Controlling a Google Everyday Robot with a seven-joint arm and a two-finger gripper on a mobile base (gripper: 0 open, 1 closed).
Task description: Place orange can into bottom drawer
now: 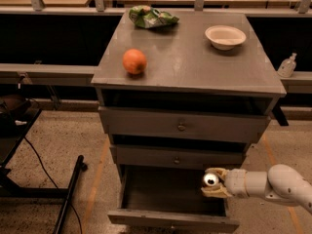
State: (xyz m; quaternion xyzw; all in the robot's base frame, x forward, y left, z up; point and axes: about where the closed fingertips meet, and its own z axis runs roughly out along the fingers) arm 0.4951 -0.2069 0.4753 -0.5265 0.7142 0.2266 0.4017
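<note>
My gripper [213, 182] reaches in from the lower right on a white arm. It is shut on the orange can [210, 180], of which mostly the silver top shows, facing me between the tan fingers. The can hangs over the right side of the bottom drawer [173, 218], which is pulled open and shows a dark inside. The can is above the drawer floor, close to the drawer's right wall.
The grey cabinet top [187, 62] carries a round orange fruit [134, 61], a green chip bag [152, 17] and a white bowl [225, 36]. Two shut knobbed drawers [181, 126] sit above the open one. A black stand leg [68, 194] lies on the floor at left.
</note>
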